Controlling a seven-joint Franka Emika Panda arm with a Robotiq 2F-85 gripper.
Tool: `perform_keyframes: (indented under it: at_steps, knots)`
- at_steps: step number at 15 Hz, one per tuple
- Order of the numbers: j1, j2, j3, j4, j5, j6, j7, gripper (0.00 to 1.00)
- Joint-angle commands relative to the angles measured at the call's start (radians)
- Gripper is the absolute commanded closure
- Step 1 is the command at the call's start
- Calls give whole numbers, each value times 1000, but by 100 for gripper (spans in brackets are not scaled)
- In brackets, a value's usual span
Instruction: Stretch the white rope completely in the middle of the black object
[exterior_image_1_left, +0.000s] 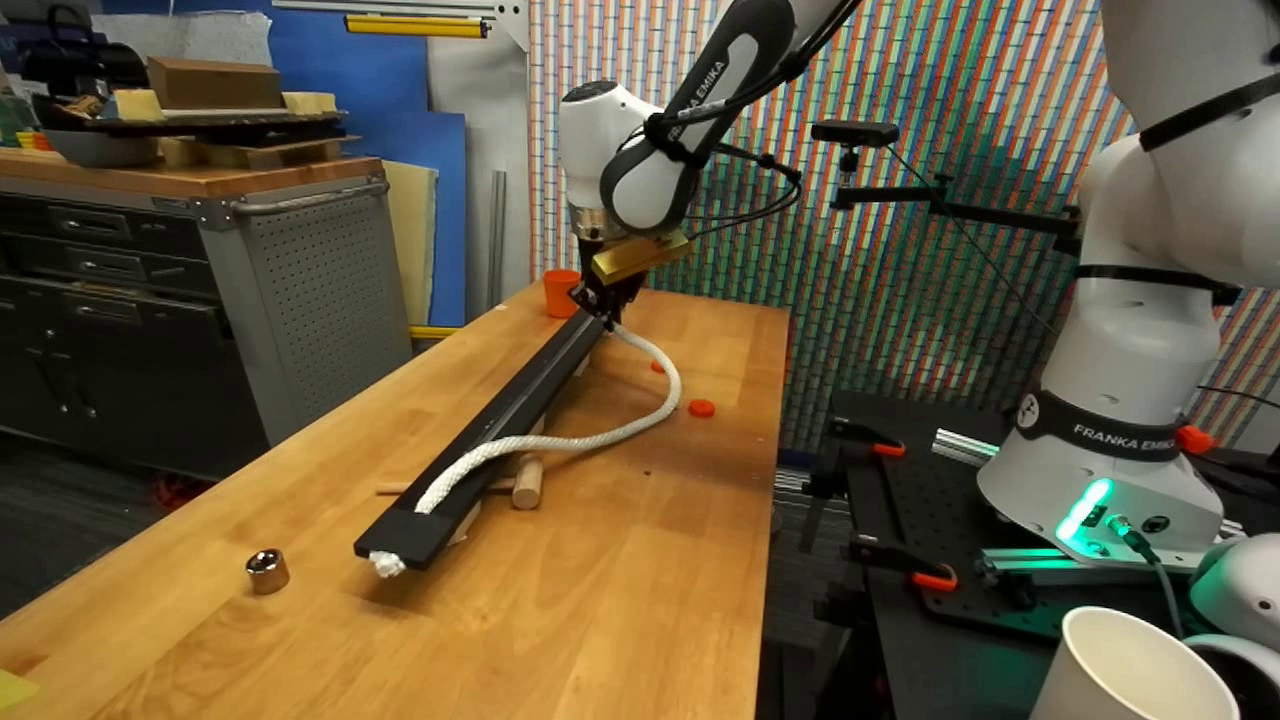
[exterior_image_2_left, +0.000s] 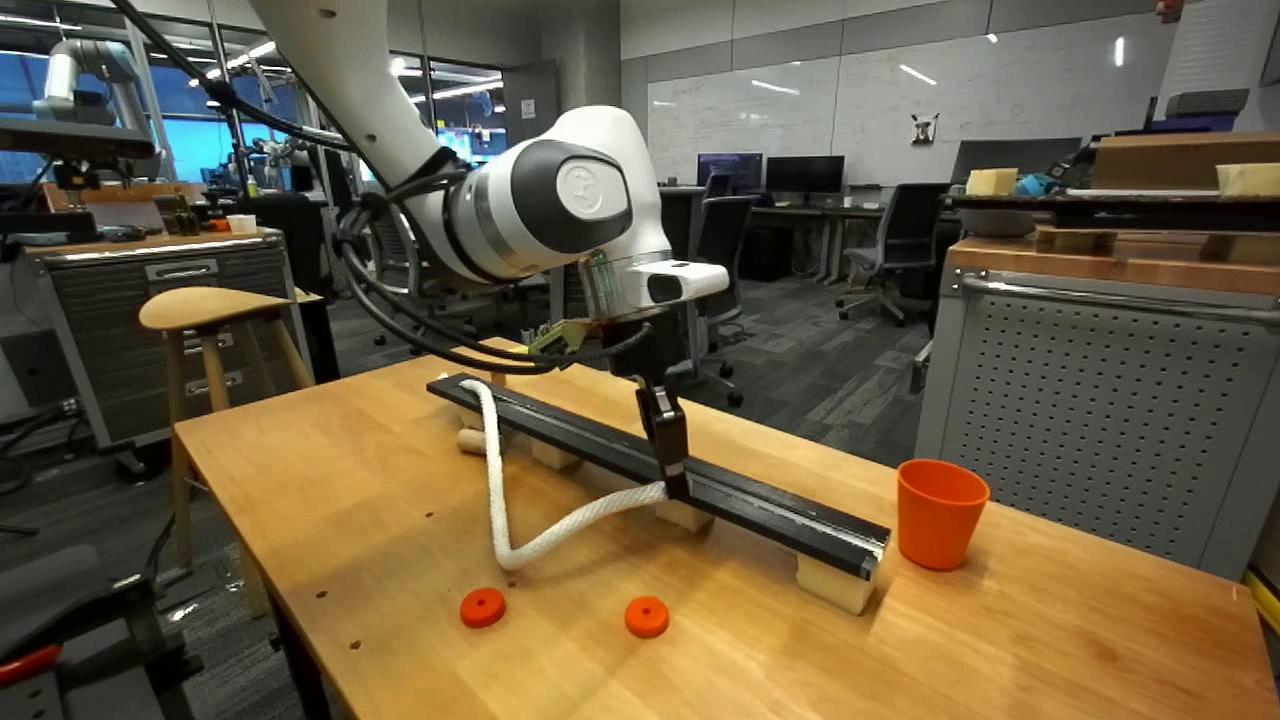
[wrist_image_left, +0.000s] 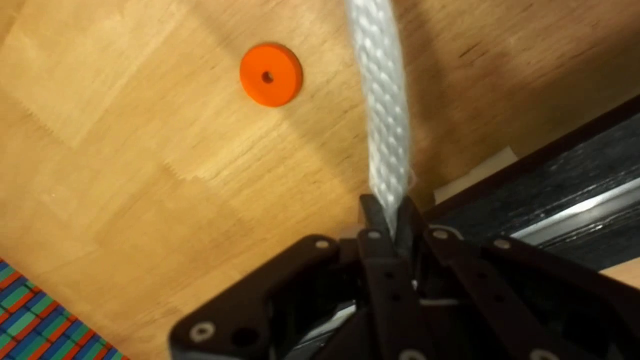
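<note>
The white rope (exterior_image_1_left: 560, 442) is anchored at one end of the black bar (exterior_image_1_left: 490, 425), where a frayed tip sticks out under the end. From there it leaves the bar's side and bows slackly over the table. In an exterior view the rope (exterior_image_2_left: 497, 490) drops, bends, and rises to my gripper (exterior_image_2_left: 678, 492). My gripper is at the side of the bar (exterior_image_2_left: 770, 510), past its middle; contact is unclear. In the wrist view the gripper (wrist_image_left: 390, 212) is shut on the rope (wrist_image_left: 382, 85), with the bar's grooved top (wrist_image_left: 560, 185) to the right. The held tip is hidden.
An orange cup (exterior_image_2_left: 940, 512) stands by the bar's far end, also visible here (exterior_image_1_left: 560, 293). Orange discs (exterior_image_2_left: 483, 607) (exterior_image_2_left: 647, 617) lie on the table. Pale blocks (exterior_image_2_left: 835, 583) raise the bar. A wooden mallet (exterior_image_1_left: 527, 482) lies under it, and a metal ring (exterior_image_1_left: 267, 571) sits nearby.
</note>
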Motion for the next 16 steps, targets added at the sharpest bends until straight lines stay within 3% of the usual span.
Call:
perform_keyframes:
  at_steps: [1,6,16]
  knots:
    - [44,48,-67,91,-77,-70,97,97]
    - [34,77,-110,151,-168,-122,175,97]
    - [1,142,-102,308,-166,-264,309,97]
